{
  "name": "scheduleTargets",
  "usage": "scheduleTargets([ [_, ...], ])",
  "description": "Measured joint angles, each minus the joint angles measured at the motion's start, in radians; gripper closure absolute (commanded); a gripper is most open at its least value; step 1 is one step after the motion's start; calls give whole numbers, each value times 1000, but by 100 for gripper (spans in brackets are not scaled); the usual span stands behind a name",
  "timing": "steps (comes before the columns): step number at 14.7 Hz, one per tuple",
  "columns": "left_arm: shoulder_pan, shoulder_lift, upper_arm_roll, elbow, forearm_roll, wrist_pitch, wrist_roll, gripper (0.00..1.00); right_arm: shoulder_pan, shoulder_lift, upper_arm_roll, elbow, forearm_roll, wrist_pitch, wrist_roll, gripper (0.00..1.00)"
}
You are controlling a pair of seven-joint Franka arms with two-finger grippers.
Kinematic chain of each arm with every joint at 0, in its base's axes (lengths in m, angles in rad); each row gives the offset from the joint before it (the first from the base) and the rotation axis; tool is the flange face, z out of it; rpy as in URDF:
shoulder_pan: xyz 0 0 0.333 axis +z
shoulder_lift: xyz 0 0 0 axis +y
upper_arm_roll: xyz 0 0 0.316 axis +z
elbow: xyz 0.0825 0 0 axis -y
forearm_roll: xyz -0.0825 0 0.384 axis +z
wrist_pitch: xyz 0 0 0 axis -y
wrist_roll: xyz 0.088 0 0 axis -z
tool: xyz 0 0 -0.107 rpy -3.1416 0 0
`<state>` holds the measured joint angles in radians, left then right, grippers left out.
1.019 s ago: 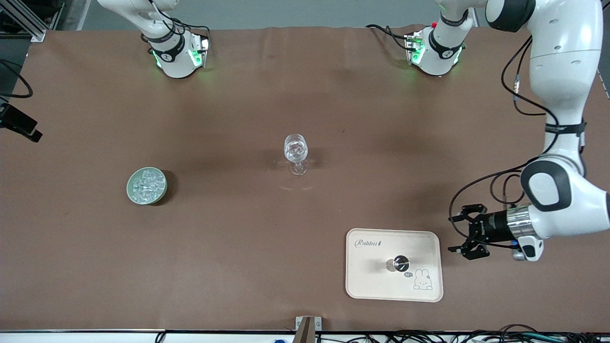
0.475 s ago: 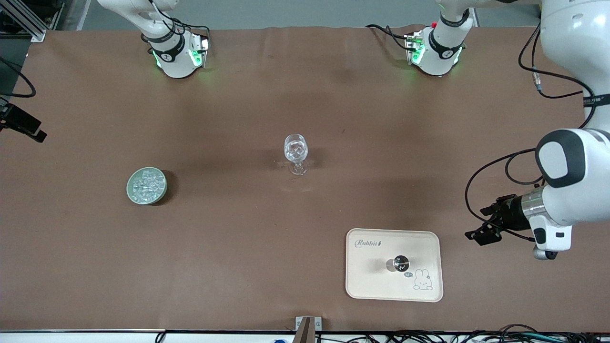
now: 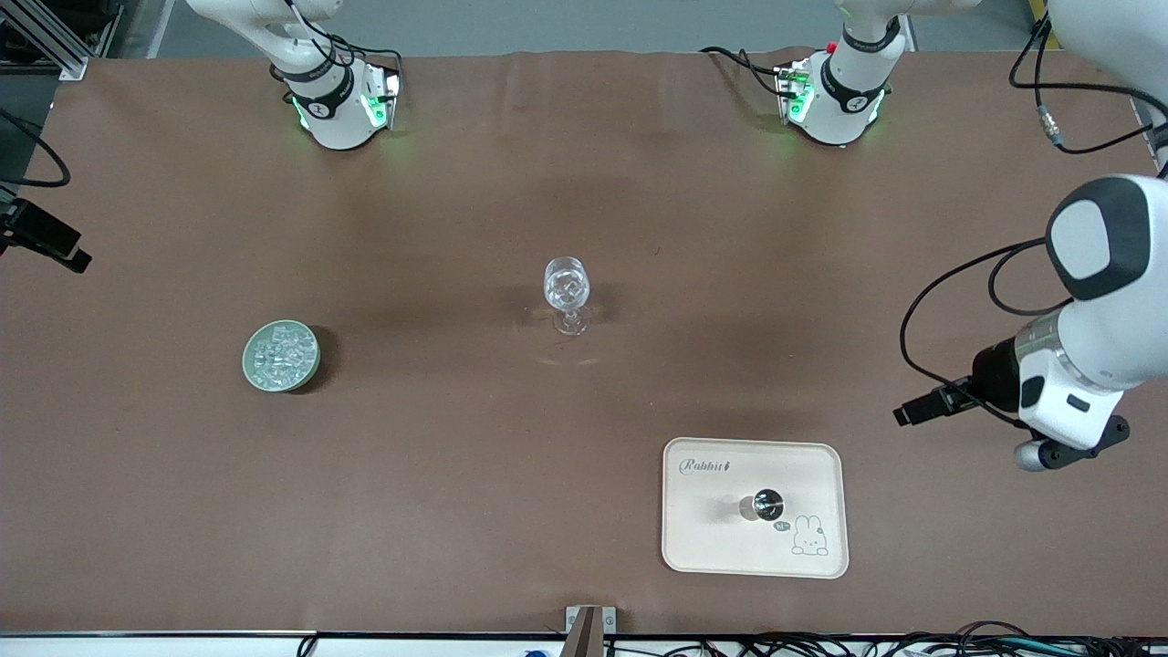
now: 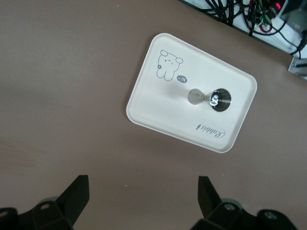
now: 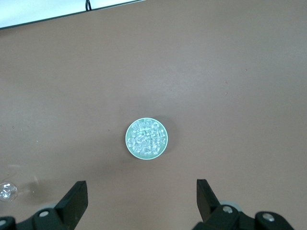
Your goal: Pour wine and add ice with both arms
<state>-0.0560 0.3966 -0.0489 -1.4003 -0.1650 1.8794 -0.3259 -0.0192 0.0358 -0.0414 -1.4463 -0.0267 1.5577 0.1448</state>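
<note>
Ice (image 3: 279, 353) fills a pale green bowl (image 3: 301, 374) toward the right arm's end of the table. A clear stemmed wine glass (image 3: 567, 290) stands mid-table. No wine shows. A small shiny metal cup (image 3: 765, 502) stands on a cream tray (image 3: 712, 543) nearer the front camera. My left gripper (image 3: 914, 412) hangs open and empty over bare table beside the tray, toward the left arm's end. In the left wrist view the left gripper (image 4: 142, 183) points at the tray (image 4: 153, 105) and cup (image 4: 214, 98). My right gripper (image 5: 140, 185) is open, high over the table beside the bowl (image 5: 129, 143) and ice (image 5: 147, 137).
Both arm bases (image 3: 339, 109) (image 3: 832, 105) stand along the table edge farthest from the front camera. My black right gripper (image 3: 41, 239) juts in at the right arm's end. Cables (image 3: 912, 643) run along the edge nearest the front camera. The glass (image 5: 6, 190) shows in the right wrist view.
The left arm has lifted and swung away from the tray toward its own end of the table, its gripper turning edge-on. Glass, bowl and tray have not moved.
</note>
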Motion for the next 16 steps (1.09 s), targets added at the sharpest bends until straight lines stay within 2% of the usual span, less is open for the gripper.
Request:
scheduleTargets([
  [3,-39,-121,-3,-86,72,-18,9,0,2,0,1,-1,1,0,0,0],
  [6,-50,-291,-3,-227,80,-28,48,0,3,0,1,-1,1,1,0,0],
  [10,-51,-496,-4,-427,80,-35,206,0,3,0,2,-2,1,3,0,0],
  [12,-49,-531,-14,-455,80,-34,257,0,3,0,2,-2,1,3,0,0],
  [16,-46,-496,-69,-423,117,-34,265,0,3,0,1,-2,1,3,0,0],
])
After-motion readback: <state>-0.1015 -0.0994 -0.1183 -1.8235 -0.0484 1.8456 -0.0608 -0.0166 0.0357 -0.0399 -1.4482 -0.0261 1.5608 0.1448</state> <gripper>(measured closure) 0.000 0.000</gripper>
